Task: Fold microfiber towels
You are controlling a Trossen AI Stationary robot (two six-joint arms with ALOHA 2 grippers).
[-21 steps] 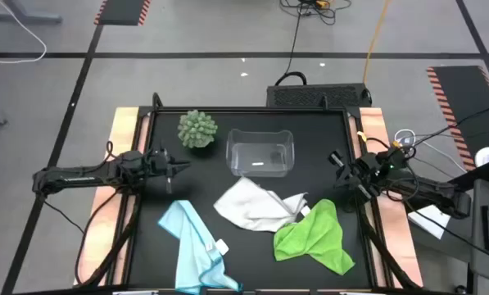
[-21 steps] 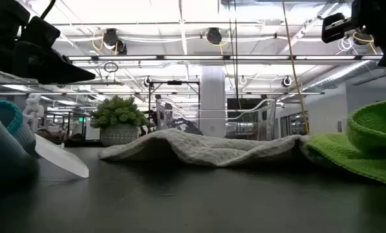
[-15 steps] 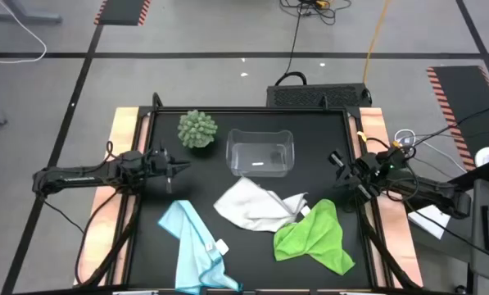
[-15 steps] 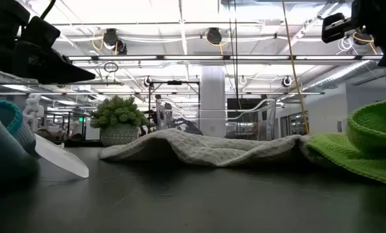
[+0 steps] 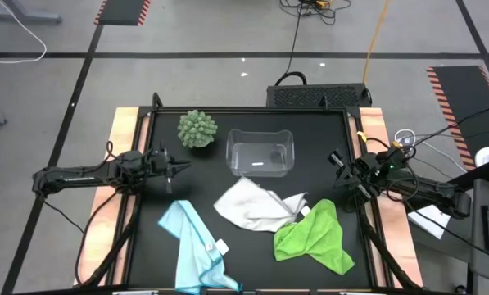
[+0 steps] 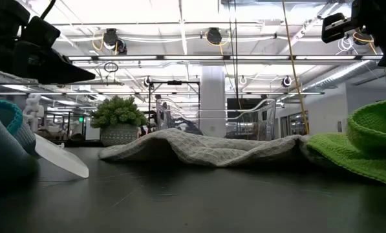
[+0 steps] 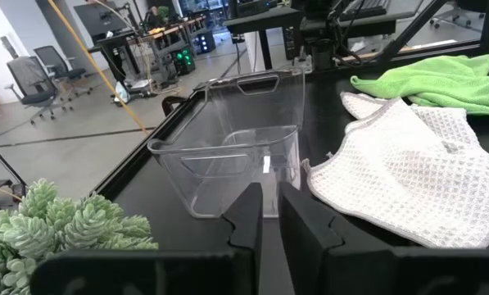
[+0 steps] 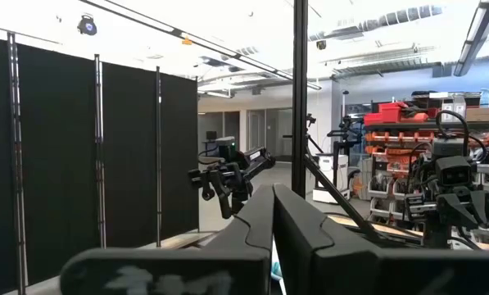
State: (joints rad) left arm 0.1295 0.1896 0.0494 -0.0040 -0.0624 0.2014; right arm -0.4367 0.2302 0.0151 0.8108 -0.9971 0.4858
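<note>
The white towel (image 5: pixel 252 203) lies rumpled and unfolded near the middle of the black desk (image 5: pixel 318 135), between the two sets of jaws and a little nearer the front edge than either. The lime green towel (image 5: pixel 316 238) is bunched just beside it on the right arm's side, one corner overlapping or touching the white cloth, and sits in front of the right jaws (image 5: pixel 335 157). The light blue towel (image 5: pixel 195 246) with its small white tag (image 5: pixel 222 245) lies crumpled apart from the white one, toward the front of the desk, in front of the left jaws (image 5: pixel 184 166). A clear plastic bin (image 5: pixel 260 152) stands just behind the white towel, straight ahead of the left jaws in the left wrist view and near them. The green spiky ball plant (image 5: pixel 197 129) stands beside the bin, behind the left jaws. The left jaws hover above the desk at its left side, pointing inward, clenched with only a thin slit between the fingers (image 7: pixel 246 220) and holding nothing. The right jaws hover at the desk's right edge, likewise pressed together and empty, well apart from every towel.
</note>
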